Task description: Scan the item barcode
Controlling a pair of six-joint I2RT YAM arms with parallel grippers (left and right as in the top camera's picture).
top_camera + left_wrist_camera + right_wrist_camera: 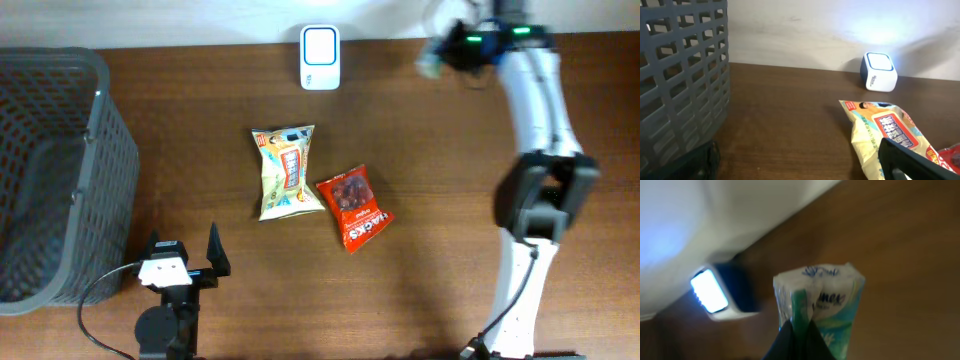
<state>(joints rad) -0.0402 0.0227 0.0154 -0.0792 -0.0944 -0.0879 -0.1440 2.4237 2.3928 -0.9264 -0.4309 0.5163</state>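
A green-and-white tissue pack (822, 302) is pinched between the dark fingertips of my right gripper (799, 337), which is shut on it. Overhead, that gripper (448, 50) holds the pack (429, 60) at the table's far edge, to the right of the white barcode scanner (320, 57). The scanner's lit face (710, 291) shows to the left of the pack in the right wrist view. My left gripper (185, 262) stands open near the front left with nothing between its fingers (907, 159).
A yellow snack bag (286, 170) and a red snack bag (353, 206) lie mid-table. A dark grey mesh basket (100, 160) stands at the left edge. The scanner (878, 71) stands against the pale back wall.
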